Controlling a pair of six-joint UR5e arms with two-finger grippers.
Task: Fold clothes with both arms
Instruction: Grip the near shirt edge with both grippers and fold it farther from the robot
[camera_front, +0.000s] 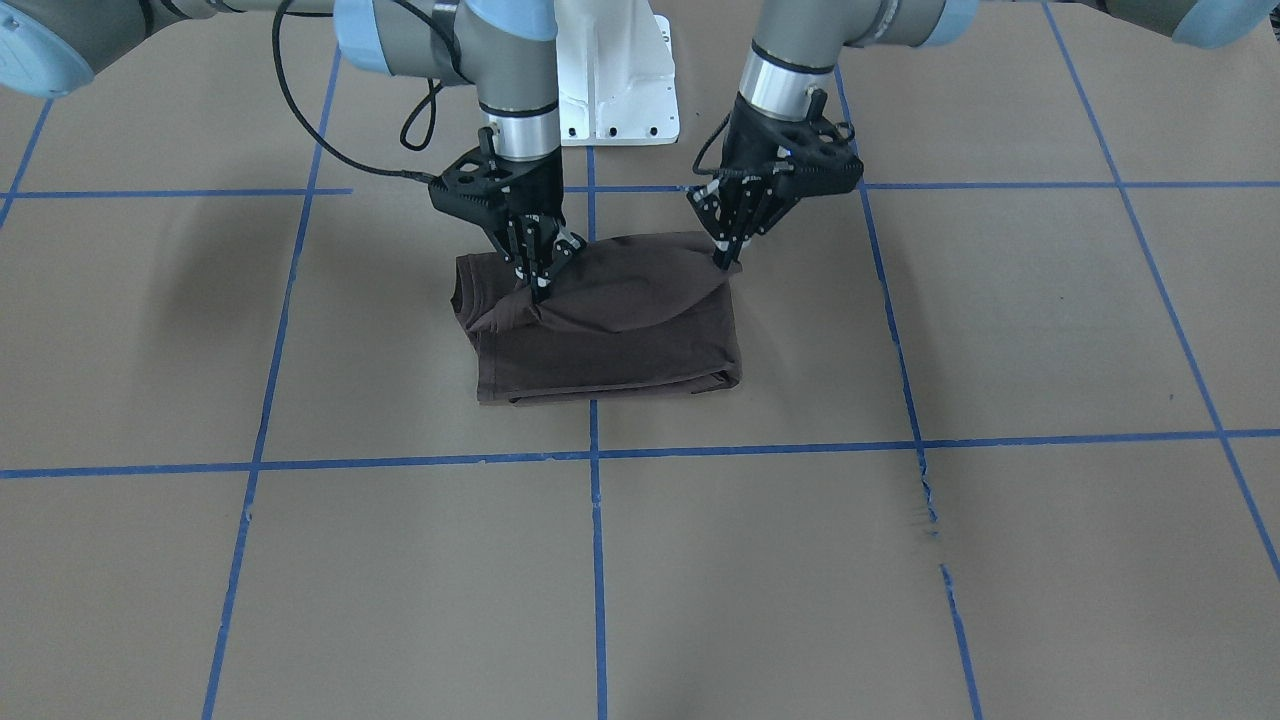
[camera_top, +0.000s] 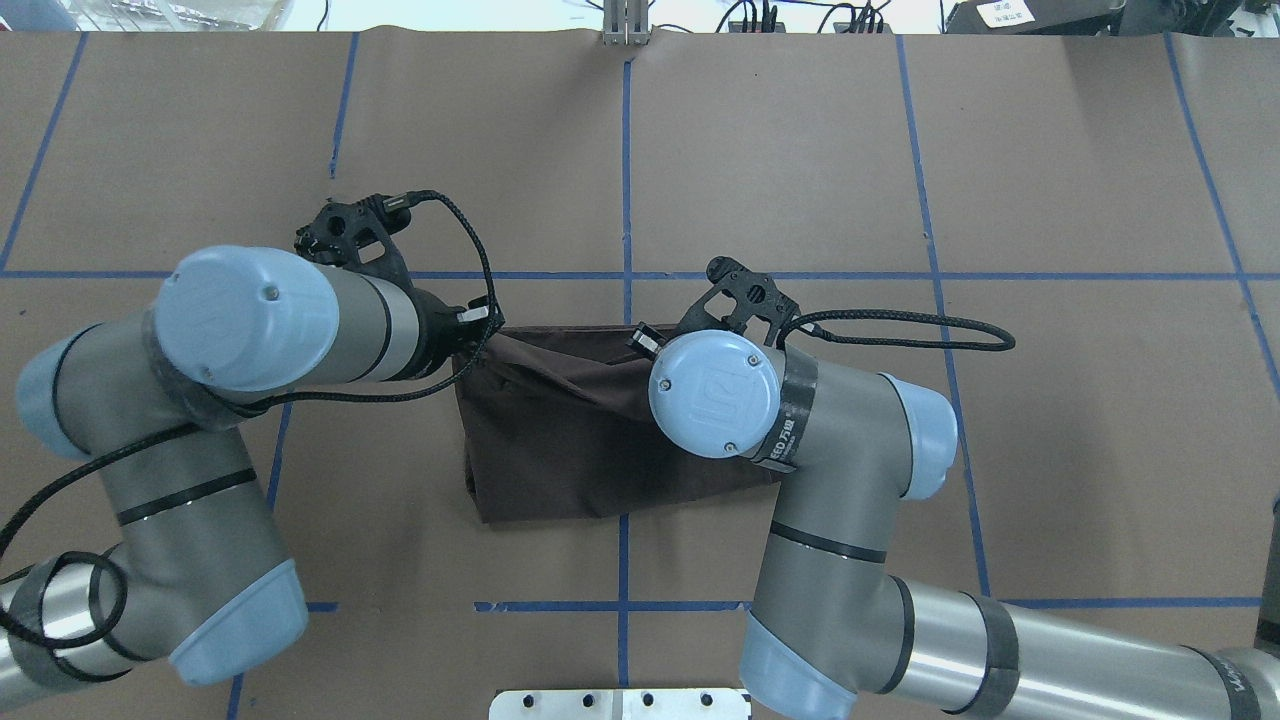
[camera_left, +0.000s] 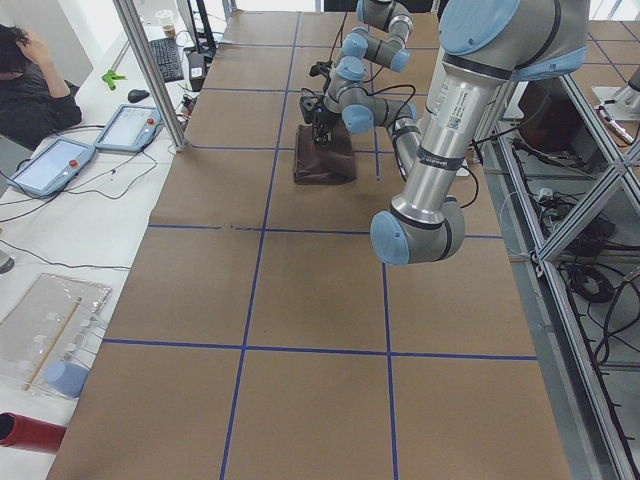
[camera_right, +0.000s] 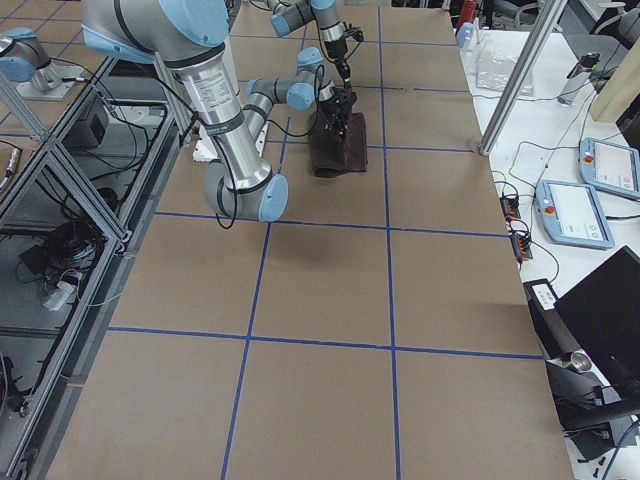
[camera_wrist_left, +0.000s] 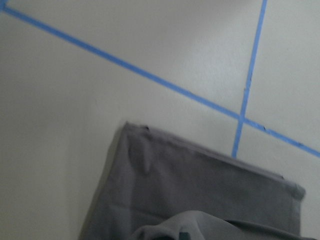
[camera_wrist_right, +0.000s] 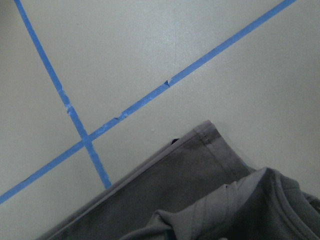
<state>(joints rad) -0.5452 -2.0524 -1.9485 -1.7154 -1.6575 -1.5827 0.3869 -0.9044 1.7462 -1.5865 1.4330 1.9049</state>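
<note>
Folding looks close to finished from where I sit. The T-shirt (camera_front: 610, 340) lies as a compact, many-layered rectangle on the table (camera_front: 900, 580), near its middle and just in front of the white pedestal base (camera_front: 615, 80), straddling a blue tape line (camera_front: 597, 520). No sleeves stick out, and stacked edges show along its side far from the robot. What I judge to be the last fold is in hand. The left gripper (camera_front: 727, 262) is pinched tight on one corner of the top layer. The right gripper (camera_front: 537, 285) is clamped narrow on the other corner, beside the ribbed collar (camera_front: 505, 318). The cloth between them sags in a shallow, rounded curve above the stack. Both wrist cameras show a bunched lip of fabric hanging over the flat layers beneath, so the held layer is not laid down yet. Left to do, as I read it: carry that layer across, set it flat and square with the edges below, let go with both grippers and back away. The collar side looks puckered and may want smoothing.
</note>
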